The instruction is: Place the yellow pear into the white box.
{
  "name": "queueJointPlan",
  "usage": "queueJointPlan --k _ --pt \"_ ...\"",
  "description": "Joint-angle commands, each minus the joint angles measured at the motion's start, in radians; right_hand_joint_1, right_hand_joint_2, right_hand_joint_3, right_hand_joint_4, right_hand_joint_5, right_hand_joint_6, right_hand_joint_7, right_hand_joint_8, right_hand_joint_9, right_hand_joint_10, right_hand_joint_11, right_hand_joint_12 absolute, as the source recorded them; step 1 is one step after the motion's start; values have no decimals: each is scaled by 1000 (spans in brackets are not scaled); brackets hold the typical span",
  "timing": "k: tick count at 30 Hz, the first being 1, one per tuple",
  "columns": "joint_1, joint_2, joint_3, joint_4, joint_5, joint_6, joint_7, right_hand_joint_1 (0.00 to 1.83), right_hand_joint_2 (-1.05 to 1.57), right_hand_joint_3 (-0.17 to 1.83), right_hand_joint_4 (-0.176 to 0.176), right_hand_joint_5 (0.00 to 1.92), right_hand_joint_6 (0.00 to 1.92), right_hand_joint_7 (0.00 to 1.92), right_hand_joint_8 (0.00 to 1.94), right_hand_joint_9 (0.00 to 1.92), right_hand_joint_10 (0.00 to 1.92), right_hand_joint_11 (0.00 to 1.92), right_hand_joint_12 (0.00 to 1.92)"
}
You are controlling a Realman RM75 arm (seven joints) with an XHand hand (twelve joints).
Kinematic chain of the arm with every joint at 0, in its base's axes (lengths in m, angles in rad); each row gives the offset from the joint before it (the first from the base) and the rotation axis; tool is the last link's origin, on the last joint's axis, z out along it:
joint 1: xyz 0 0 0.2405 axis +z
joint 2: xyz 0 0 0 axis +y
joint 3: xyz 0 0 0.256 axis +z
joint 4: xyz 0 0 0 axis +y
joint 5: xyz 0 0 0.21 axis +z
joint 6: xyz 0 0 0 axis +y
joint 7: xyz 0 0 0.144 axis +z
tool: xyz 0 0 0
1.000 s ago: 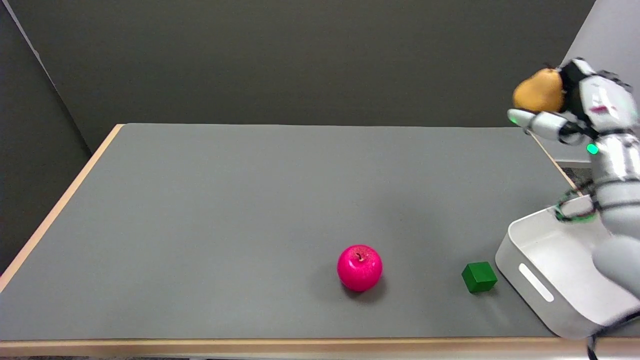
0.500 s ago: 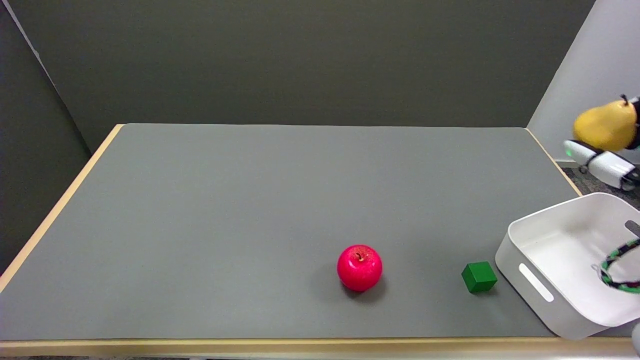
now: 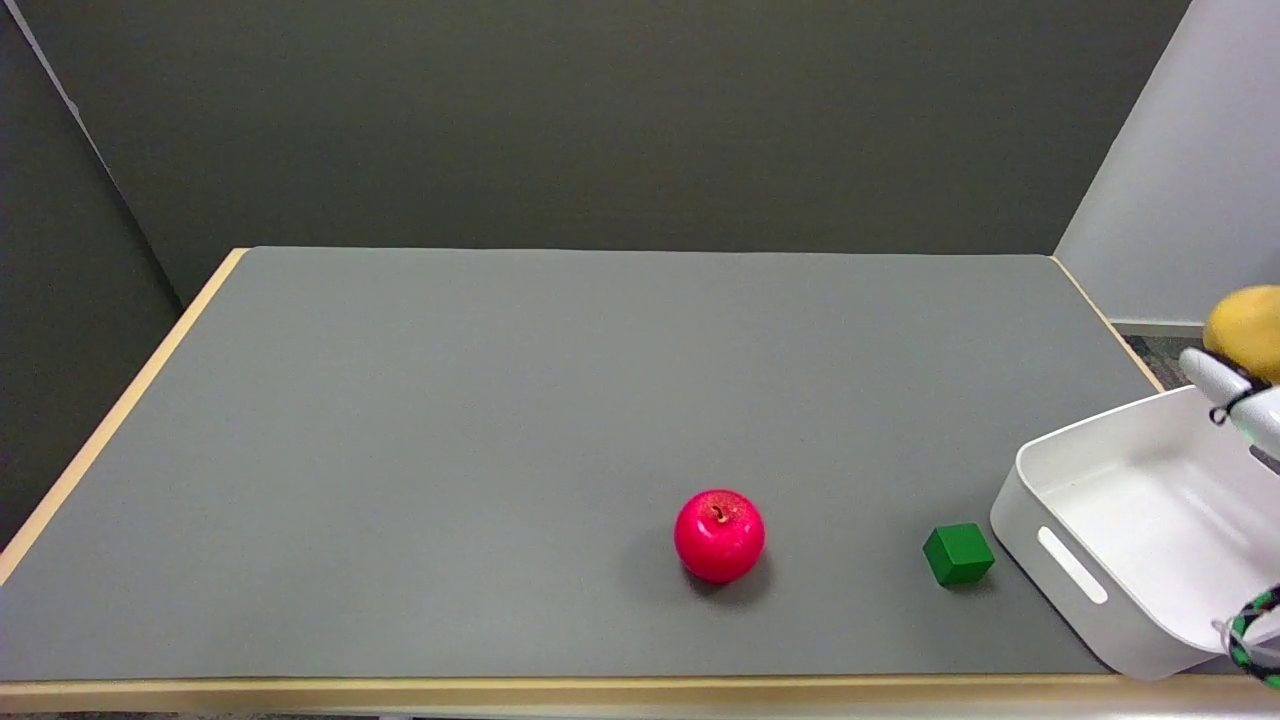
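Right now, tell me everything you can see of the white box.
The white box is a smooth, plastic-looking bin with rounded corners and a slot handle cut into its near wall. It sits upright at the table's near right corner, turned at an angle, partly cut off by the picture's right edge. The part of its inside that shows is bare. The green cube lies just to its left, apart from it.

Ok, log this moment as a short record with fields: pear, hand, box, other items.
pear: yellow pear at the picture's right edge, partly cut off, above the box's far rim, not yet inside
hand: right hand only partly visible, a white finger under the pear, apparently holding it
box: white box on the table's near right corner, nothing visible inside
other items: red apple; green cube beside the box
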Motion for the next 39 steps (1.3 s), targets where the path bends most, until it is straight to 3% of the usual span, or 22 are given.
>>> queueJointPlan --k 1,8,10,12,13,14,16,17,18,21,23,25,32,39 --pt "-37 6 -242 -164 131 309 70 1200 921 633 -102 684 1463 922 1408 860 1568 725 1921" --pt "-24 18 -283 -206 167 323 70 1196 918 641 -88 689 1465 917 1415 861 1574 711 1921" --pt "-23 20 -290 -206 167 324 70 1181 941 607 -50 691 1474 889 1420 856 1583 689 1921" --pt "-21 24 -292 -204 165 324 70 1141 1205 135 -39 602 1533 817 1378 764 1380 197 1921" --pt "-18 27 -293 -206 160 324 70 1056 1065 378 5 532 1381 740 1178 701 1310 115 1921" --pt "-16 29 -294 -207 157 324 70 949 833 783 63 454 1168 648 919 633 1250 91 1921" --pt "-10 37 -298 -210 157 324 75 699 681 1006 91 274 610 273 409 226 718 72 1227" --pt "-8 42 -301 -213 156 324 81 679 654 1020 94 230 537 192 346 136 633 47 1081" --pt "-6 47 -304 -218 153 324 96 687 628 1021 95 188 512 124 326 62 592 8 974" --pt "9 59 -312 -254 132 327 167 699 601 962 116 93 430 -1 50 -1 68 -1 498" --pt "24 70 -324 -286 121 339 225 681 598 868 120 129 319 -1 -1 -1 -1 -1 272" --pt "30 74 -331 -297 120 345 241 661 576 908 126 81 376 -1 -1 -1 -1 -1 26" --pt "43 77 -341 -296 100 346 241 643 541 876 118 94 372 -1 -1 -1 -1 -1 -1" --pt "91 96 -344 -186 -109 381 231 580 563 803 95 95 308 -1 -1 -1 -1 -1 -1"
